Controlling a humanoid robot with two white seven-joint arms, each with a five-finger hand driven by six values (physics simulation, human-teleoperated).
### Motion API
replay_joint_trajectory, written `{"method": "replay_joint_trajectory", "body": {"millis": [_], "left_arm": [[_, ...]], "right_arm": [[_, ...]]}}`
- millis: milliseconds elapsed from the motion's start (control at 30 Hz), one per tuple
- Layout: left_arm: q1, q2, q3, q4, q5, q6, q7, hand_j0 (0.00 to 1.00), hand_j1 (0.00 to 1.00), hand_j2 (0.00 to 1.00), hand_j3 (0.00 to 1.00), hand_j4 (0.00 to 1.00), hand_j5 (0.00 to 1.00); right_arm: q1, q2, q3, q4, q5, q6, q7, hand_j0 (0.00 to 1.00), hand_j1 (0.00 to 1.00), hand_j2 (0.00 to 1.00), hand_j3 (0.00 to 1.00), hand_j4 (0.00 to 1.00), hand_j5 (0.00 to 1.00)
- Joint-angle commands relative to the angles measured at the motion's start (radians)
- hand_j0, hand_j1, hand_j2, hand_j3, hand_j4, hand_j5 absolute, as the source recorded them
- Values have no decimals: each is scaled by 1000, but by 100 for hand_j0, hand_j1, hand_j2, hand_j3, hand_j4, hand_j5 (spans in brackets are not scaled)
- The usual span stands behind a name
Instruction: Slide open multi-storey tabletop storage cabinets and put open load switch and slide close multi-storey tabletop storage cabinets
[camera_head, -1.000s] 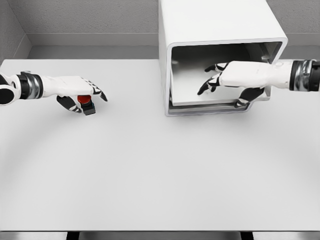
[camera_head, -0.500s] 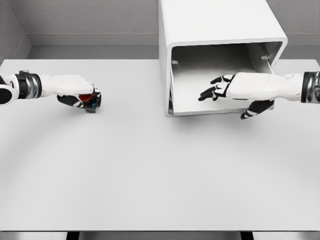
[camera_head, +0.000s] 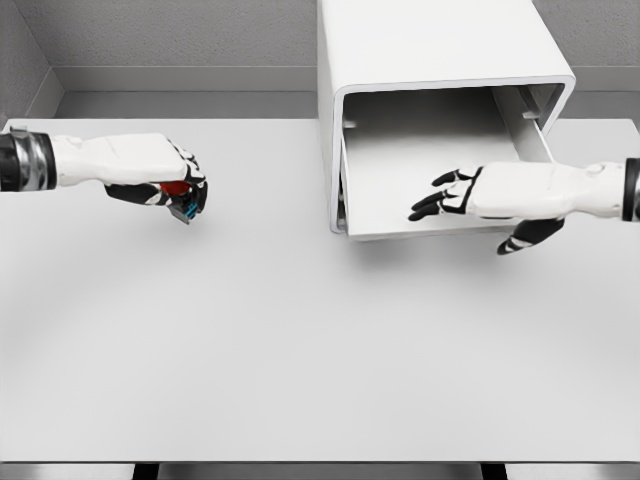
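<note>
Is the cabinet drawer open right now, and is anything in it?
Open: the drawer juts out from the cabinet, its visible floor bare.

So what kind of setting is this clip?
Probably a simulated tabletop workbench: a bare white table against grey walls, one white storage cabinet with its drawer pulled out, and a small red load switch in the left hand.

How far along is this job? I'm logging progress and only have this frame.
Done: the cabinet drawer is slid open, with the right hand over its front edge, fingers spread. In hand: the left hand grips the red load switch above the table. Left: carry the switch into the drawer, then slide it closed.
</note>
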Motion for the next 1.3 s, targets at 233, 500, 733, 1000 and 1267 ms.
{"method": "replay_joint_trajectory", "body": {"millis": [233, 500, 733, 1000, 1267], "left_arm": [[0, 67, 8, -172, 83, 3, 1, 46, 46, 46, 46, 46, 46], [-2, 73, 37, -264, 143, 3, 1, 45, 45, 45, 45, 45, 45], [-6, 62, 66, -310, 160, 3, 1, 45, 45, 45, 45, 45, 45], [-14, 56, 68, -347, 178, 3, 1, 45, 45, 45, 45, 45, 45], [-18, 4, 68, -359, 180, 3, 1, 45, 45, 45, 45, 45, 45]], "right_arm": [[8, -18, 10, -25, -39, -8, 0, 100, 100, 100, 100, 100, 100], [14, -26, 8, -15, -82, -8, 0, 100, 100, 100, 100, 100, 100], [12, -24, 37, -13, -68, -8, 0, 100, 100, 100, 100, 100, 100], [3, -26, 45, -11, -165, 159, 0, 100, 100, 100, 100, 100, 100], [8, -24, 71, -16, -154, 130, 0, 100, 100, 100, 100, 100, 100]]}}
